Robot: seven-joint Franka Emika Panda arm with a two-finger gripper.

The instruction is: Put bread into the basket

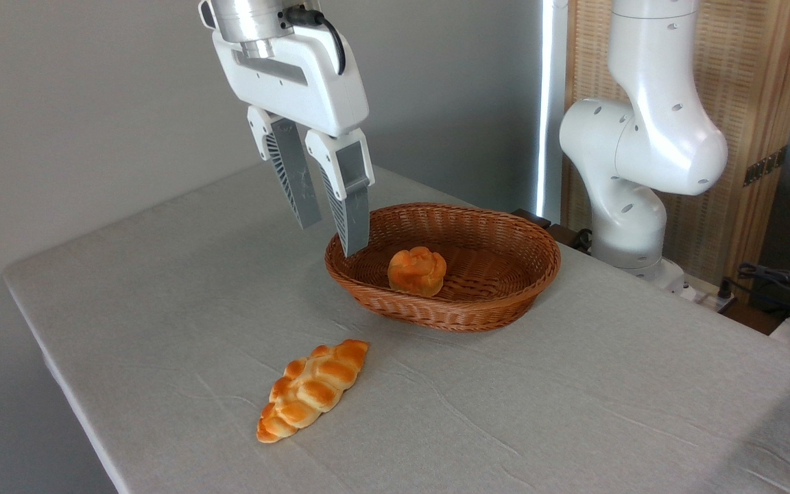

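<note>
Your hand (pixel 332 239) hung empty, fingers fully parted, high above the table in front of the basket; the bread (pixel 417 271) lay inside, just right and below, untouched.

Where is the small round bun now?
The bun lies inside the basket, right of centre on the table, behind the braided loaf.
</note>
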